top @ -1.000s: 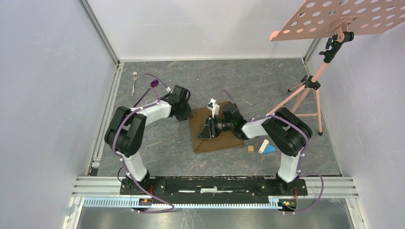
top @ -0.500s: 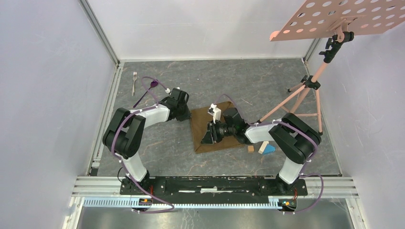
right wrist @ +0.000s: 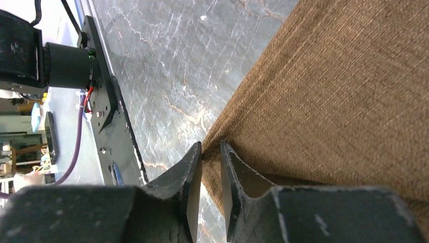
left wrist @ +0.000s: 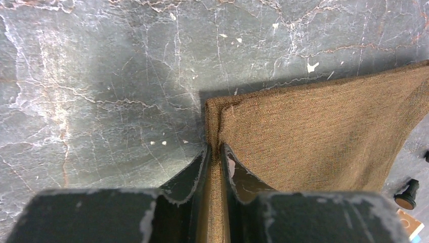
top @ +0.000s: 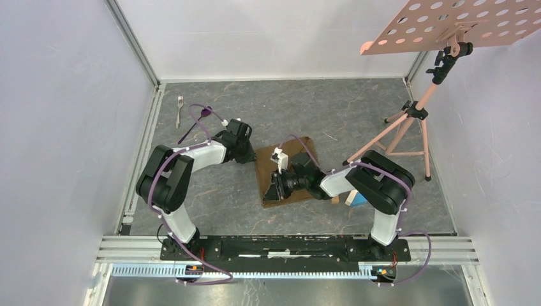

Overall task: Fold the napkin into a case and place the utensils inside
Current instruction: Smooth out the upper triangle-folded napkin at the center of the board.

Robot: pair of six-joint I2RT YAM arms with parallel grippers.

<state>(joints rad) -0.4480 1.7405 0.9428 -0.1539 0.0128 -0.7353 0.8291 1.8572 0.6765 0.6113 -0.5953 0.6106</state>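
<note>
**Mid-fold: left edge pinched at the far end**

Napkin (top: 265,166) lies on the table (top: 357,115) between the two arms, partly doubled over. It is not yet a narrow pouch.

Left gripper (top: 251,153) sits at the cloth's far-left corner. In the left wrist view its fingers (left wrist: 195,172) are closed almost together, with a thin fold of brown cloth running up between them. The corner of the cloth shows just past the tips.

Right gripper (top: 274,186) is at the near end of that same left edge. Its fingers (right wrist: 189,177) stand a narrow slit apart, right at the folded edge. They have not closed on the cloth yet.

Key relation: the held edge runs far-to-near, and the rest of the cloth spreads to the right of both grippers. My reading is that the next move carries this edge across to the right.

Fork (top: 180,104) and spoon (top: 203,113) lie at the far left, well apart from the cloth. They are nearer the left arm, which I judge better placed to fetch them.

Risk: one end slipping free would skew the fold.
</note>
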